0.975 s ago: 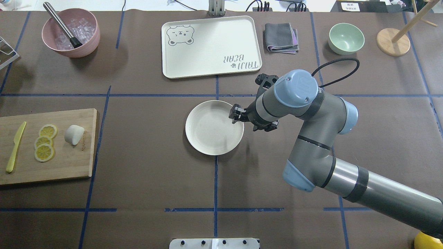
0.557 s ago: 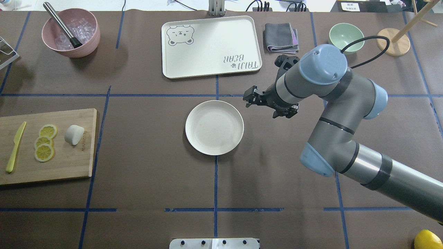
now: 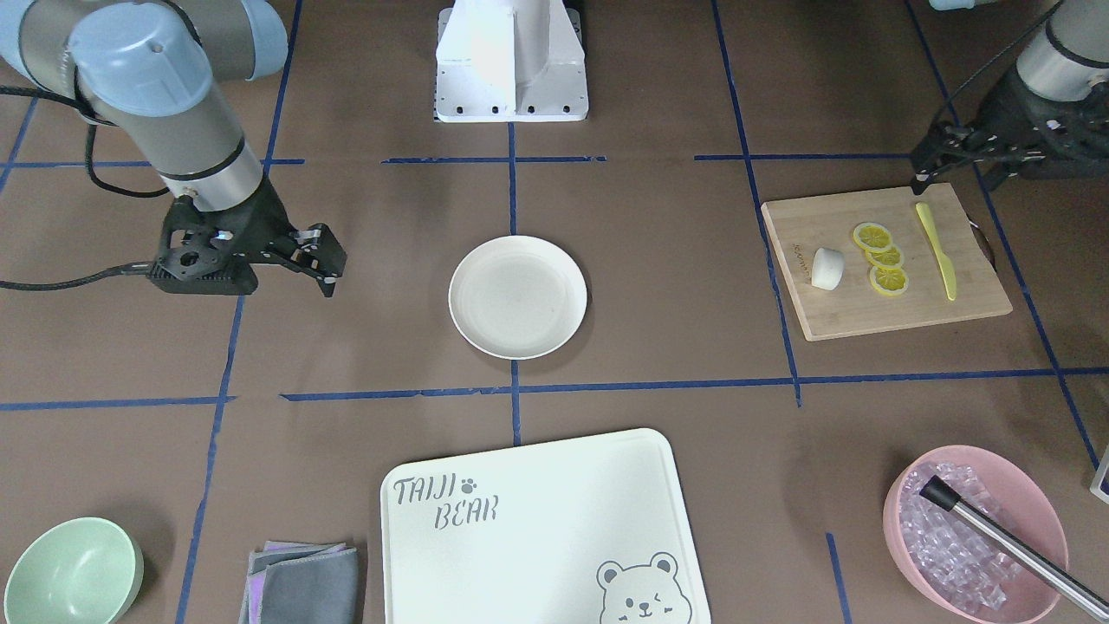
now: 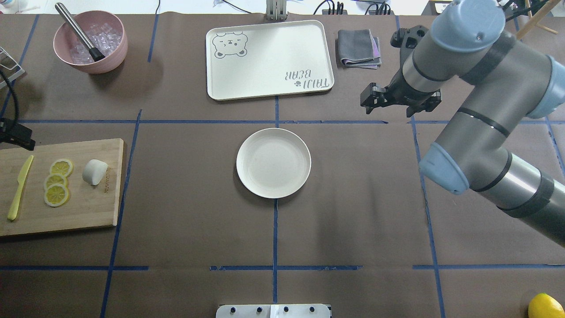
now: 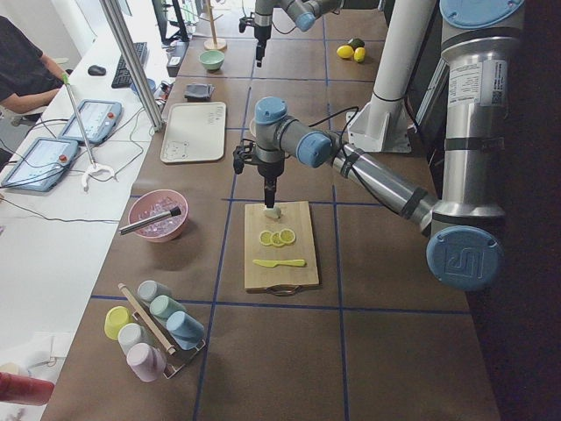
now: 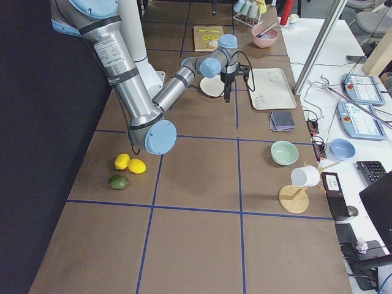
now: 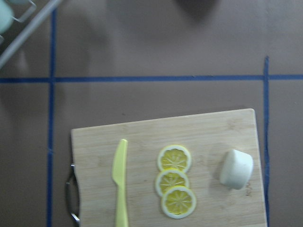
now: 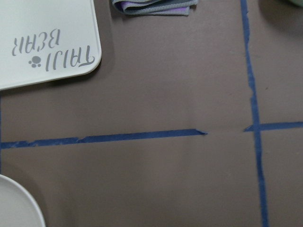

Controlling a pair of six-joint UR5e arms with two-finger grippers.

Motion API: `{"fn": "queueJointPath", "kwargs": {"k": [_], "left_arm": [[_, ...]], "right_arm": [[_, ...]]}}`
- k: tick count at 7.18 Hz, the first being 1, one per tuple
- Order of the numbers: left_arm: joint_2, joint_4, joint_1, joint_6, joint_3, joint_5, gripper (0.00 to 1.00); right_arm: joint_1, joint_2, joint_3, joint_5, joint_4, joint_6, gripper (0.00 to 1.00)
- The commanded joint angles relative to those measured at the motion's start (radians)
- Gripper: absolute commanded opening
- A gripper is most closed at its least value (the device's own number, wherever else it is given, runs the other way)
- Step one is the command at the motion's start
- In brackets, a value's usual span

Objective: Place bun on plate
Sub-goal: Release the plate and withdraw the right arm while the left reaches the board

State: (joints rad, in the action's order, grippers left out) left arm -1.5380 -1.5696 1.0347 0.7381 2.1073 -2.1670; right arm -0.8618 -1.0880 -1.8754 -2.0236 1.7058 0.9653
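The white bun [image 4: 95, 172] lies on the right part of a wooden cutting board [image 4: 88, 207], beside the lemon slices; it also shows in the left wrist view as bun [image 7: 236, 169]. The cream plate [image 4: 273, 162] sits bare at the table's middle. My left gripper [image 3: 920, 178] hovers by the board's corner near the knife, apart from the bun; it is open. My right gripper [image 4: 368, 101] hangs open and holds nothing, off to the plate's back right.
On the board lie three lemon slices [image 4: 57, 182] and a yellow knife [image 4: 20, 187]. A pink bowl of ice [image 4: 90, 42], the bear-printed board [image 4: 269, 59] and a grey cloth [image 4: 358, 47] line the far edge. A mint bowl [image 3: 69, 572] stands beyond the right arm.
My right gripper has drawn away from the plate's rim toward the back right. The plate stays put. My left gripper has come into view at the overhead view's left edge.
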Motion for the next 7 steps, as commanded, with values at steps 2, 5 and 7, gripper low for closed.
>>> {"fn": "queueJointPath", "kwargs": {"k": [2, 5, 7], "left_arm": [[-0.051, -0.327, -0.171, 0.235, -0.227, 0.107, 1.0], [-0.076, -0.343, -0.237, 0.262, -0.276, 0.157, 1.0], [-0.077, -0.343, -0.255, 0.265, -0.28, 0.157, 1.0]], "right_arm": [[-0.161, -0.075, -0.044, -0.087, 0.067, -0.264, 1.0], [-0.322, -0.185, -0.041, -0.13, 0.078, -0.533, 1.0], [-0.361, -0.194, -0.042, -0.13, 0.123, -0.597, 1.0]]}}
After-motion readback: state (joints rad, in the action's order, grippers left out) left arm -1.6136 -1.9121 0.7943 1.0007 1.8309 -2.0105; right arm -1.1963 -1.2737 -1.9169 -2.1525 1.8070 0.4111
